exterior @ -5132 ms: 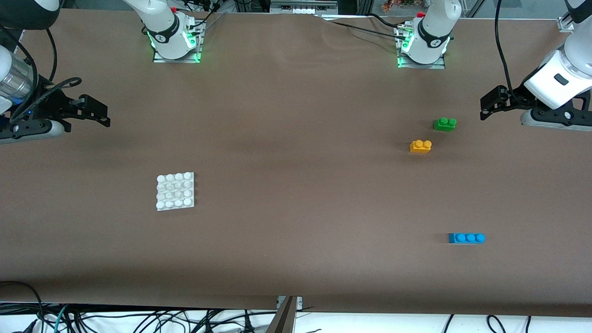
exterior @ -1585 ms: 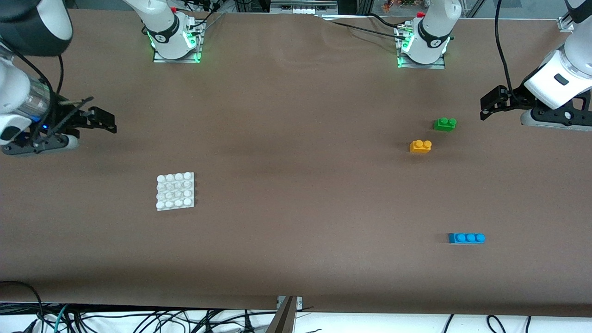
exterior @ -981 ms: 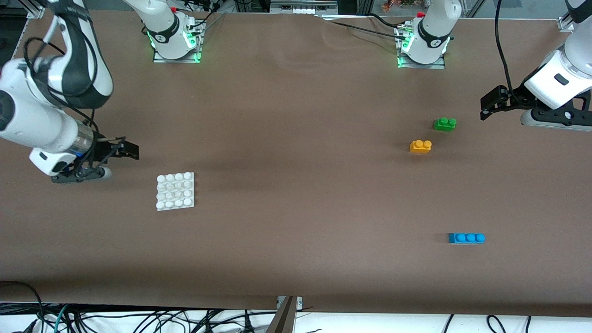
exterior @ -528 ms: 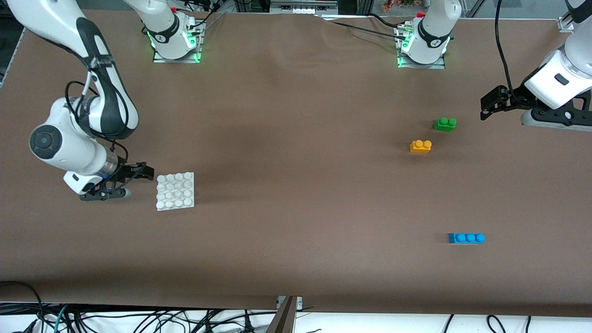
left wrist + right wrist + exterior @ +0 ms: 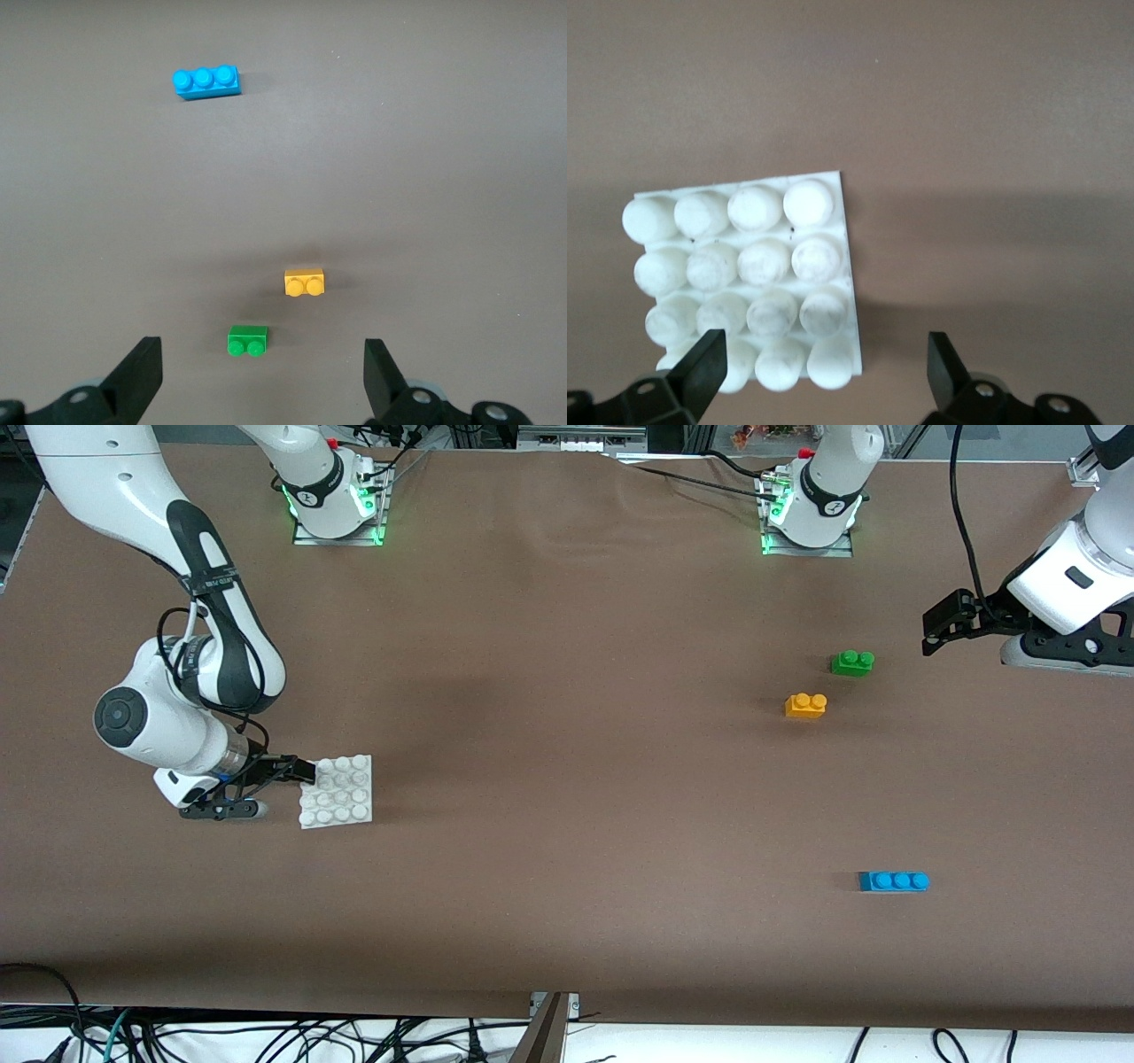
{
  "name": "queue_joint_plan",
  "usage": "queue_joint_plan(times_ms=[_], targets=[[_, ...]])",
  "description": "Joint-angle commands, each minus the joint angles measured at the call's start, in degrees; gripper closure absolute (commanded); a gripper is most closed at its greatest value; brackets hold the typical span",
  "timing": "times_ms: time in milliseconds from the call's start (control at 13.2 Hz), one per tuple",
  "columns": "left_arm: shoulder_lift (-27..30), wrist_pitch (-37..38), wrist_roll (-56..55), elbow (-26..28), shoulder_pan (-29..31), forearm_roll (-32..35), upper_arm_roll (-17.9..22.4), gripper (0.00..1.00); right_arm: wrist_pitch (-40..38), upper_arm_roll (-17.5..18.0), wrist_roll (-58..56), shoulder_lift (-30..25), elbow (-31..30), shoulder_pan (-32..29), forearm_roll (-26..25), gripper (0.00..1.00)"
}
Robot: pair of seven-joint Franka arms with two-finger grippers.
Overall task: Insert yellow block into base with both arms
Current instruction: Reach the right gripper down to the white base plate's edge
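My right gripper (image 5: 297,772) had its jaws apart, low at the base's (image 5: 341,795) edge toward the right arm's end of the desk (image 5: 567,779); one finger overlapped the base's corner. I judged I should centre the jaws on that edge before closing, so the plate would not slide. My left gripper (image 5: 937,622), jaws also apart, waited in the air. The yellow block (image 5: 805,705) lay at about seven o'clock from the green brick (image 5: 852,662), untouched, and the blue brick (image 5: 894,880) well apart.
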State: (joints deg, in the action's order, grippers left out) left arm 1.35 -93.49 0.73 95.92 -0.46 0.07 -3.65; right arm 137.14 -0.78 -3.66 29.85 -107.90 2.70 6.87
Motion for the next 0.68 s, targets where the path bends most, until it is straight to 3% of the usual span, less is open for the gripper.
queue_joint_plan(times_ms=[0, 604], targets=[[0.2, -0.1, -0.5, -0.4, -0.1, 1.2, -0.1, 0.00, 3.3, 0.4, 1.1, 2.4, 0.4, 0.0, 1.0, 0.00], [0.2, 0.0, -0.5, -0.4, -0.1, 1.2, -0.1, 0.00, 5.8, 0.5, 1.1, 4.2, 0.7, 0.7, 4.2, 0.00]])
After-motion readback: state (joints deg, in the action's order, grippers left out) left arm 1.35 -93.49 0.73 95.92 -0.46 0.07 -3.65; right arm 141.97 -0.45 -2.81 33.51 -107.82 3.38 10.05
